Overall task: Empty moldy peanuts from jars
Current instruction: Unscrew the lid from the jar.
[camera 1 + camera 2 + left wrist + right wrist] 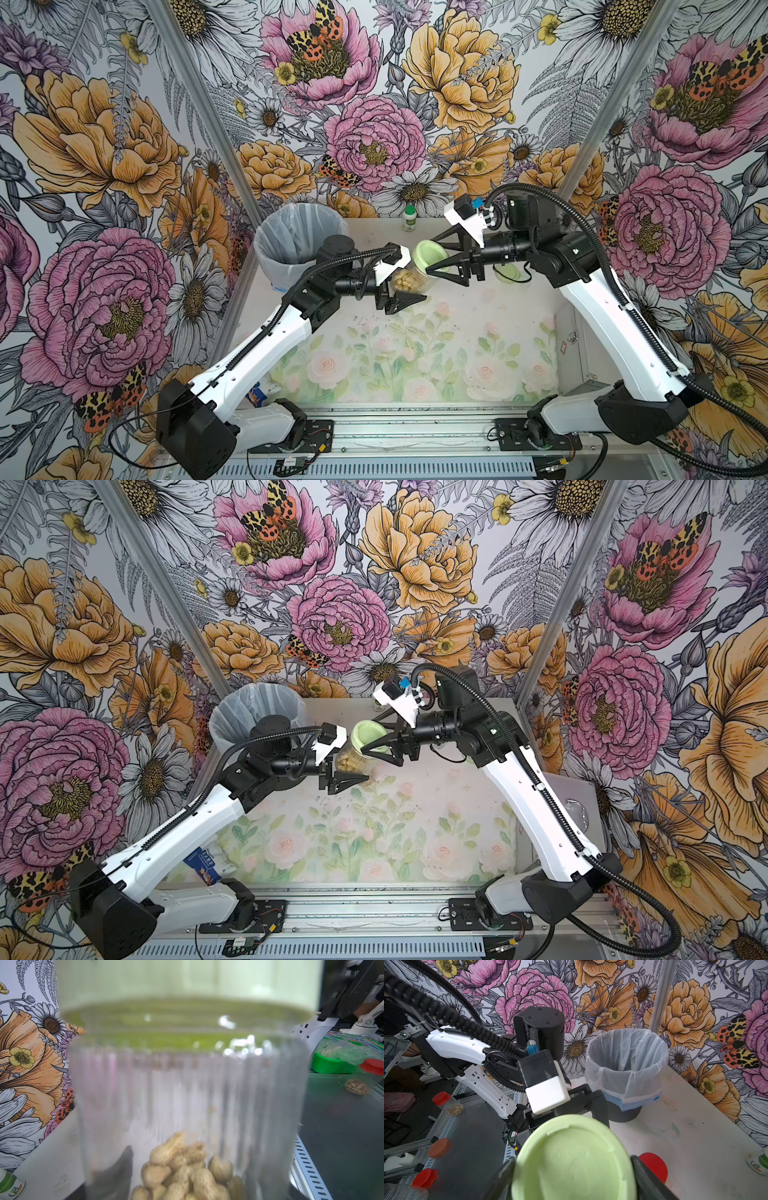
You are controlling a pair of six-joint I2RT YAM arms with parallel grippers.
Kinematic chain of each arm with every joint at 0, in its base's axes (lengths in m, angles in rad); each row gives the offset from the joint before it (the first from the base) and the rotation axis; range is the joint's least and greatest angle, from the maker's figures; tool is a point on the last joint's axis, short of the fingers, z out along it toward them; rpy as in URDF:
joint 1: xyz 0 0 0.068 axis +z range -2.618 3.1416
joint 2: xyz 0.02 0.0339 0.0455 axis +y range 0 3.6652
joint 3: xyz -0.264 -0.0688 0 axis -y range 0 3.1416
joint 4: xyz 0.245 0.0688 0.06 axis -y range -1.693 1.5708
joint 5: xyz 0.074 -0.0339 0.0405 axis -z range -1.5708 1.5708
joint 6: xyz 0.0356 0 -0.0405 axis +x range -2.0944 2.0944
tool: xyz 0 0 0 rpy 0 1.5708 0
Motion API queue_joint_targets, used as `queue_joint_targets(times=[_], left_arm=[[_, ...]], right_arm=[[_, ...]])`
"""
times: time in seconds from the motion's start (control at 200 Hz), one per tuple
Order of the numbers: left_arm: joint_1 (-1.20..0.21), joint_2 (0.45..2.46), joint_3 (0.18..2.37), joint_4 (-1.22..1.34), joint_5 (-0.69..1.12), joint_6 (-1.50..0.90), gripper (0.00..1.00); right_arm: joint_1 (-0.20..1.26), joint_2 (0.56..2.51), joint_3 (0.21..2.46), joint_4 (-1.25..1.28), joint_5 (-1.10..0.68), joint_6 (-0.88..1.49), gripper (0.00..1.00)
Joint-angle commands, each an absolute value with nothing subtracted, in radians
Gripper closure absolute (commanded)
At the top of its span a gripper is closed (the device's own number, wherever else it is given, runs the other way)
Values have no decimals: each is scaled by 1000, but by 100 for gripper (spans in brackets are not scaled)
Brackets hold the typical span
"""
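A clear jar [417, 277] is held tilted above the table in both top views, its pale green lid [430, 255] on. Moldy peanuts [401, 281] lie heaped at its low end. My left gripper [409, 282] is shut on the jar's body; in the left wrist view the jar [187, 1095] fills the frame, with peanuts [182, 1169] near the jaws. My right gripper [431, 257] is shut on the lid, and in the right wrist view a dark finger presses each side of the lid [571, 1159]. Another jar [448, 1103], with a red lid and peanuts, lies off the table.
A lined waste bin [299, 245] stands at the table's back left, close behind the left wrist. A small white bottle [410, 218] with a green cap is at the back wall. A green lid [511, 272] lies under the right arm. A red lid [654, 1165] sits beyond the held one.
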State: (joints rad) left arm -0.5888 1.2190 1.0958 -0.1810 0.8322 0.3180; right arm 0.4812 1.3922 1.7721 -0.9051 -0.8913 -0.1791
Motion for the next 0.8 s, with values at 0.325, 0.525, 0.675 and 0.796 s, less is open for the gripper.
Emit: queue_joint_targets(times=[0.325,0.525,0.675,0.796], left_arm=[[-591,1209,1116,-270,919,337,87],[-586,1210,1123,-276,924,336,87],[-578,1204,1132,-293,963,340,87],[-577,1210,1140,-312,976,345,86]], right_arm=[[483,1276,1681,-759,-845,-424,22],[482,1278,1683,-760,-840,-435,22],[472,1275,1670,-763,-828,-469,21],[452,1279,1662,-787,-869,-523,20]])
